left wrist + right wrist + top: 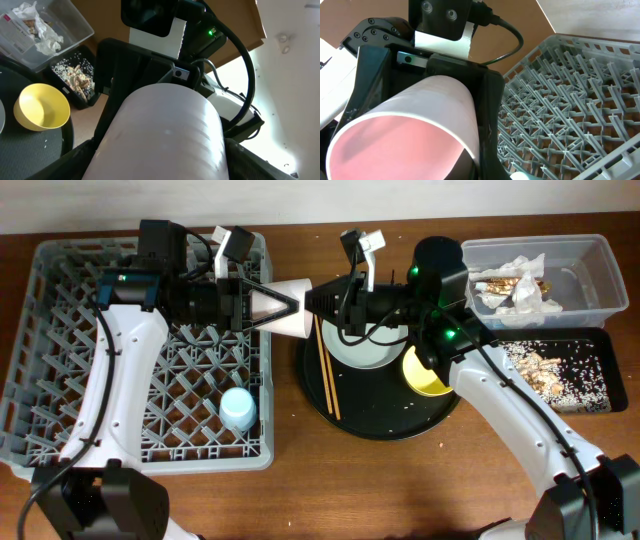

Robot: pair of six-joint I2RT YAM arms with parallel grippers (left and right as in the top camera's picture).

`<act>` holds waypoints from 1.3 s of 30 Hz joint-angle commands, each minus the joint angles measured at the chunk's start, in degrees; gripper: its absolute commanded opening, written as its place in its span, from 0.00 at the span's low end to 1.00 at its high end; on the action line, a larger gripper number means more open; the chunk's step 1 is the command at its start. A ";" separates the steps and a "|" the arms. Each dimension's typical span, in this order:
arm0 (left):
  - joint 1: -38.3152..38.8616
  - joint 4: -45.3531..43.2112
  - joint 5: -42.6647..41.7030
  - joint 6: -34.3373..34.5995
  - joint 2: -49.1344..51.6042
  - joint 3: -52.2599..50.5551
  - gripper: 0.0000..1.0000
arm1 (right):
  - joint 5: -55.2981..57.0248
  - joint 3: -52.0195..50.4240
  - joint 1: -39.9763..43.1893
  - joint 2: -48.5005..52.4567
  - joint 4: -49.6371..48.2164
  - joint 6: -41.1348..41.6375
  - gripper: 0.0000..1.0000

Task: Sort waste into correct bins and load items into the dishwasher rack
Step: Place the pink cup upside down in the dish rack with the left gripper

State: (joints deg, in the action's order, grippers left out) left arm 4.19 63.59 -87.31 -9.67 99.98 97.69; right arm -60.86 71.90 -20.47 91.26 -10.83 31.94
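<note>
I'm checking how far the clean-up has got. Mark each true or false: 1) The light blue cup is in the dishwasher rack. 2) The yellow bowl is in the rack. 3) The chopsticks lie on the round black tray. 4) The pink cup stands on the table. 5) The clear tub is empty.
1) True: the light blue cup sits in the dishwasher rack.
2) False: the yellow bowl is on the round black tray.
3) True: the chopsticks lie on that tray.
4) False: the left gripper holds the pink cup in the air, facing the right gripper.
5) False: the clear tub holds tissue and wrapper scraps.
</note>
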 commanded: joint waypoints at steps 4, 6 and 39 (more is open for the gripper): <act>0.52 -0.15 -0.33 -0.74 -0.35 0.83 0.53 | 1.55 0.52 -1.57 1.40 -0.13 -0.15 0.98; 0.52 -0.15 1.90 -0.74 -0.35 0.83 0.52 | 1.57 0.52 -0.74 1.40 0.90 -0.15 0.98; 6.54 5.70 92.02 6.64 9.62 -5.09 0.52 | 34.60 0.37 10.29 1.40 41.55 -9.27 0.98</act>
State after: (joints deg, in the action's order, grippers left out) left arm 10.37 68.75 -0.40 -3.40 107.55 92.71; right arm -27.20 72.20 -9.85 92.97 30.50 23.49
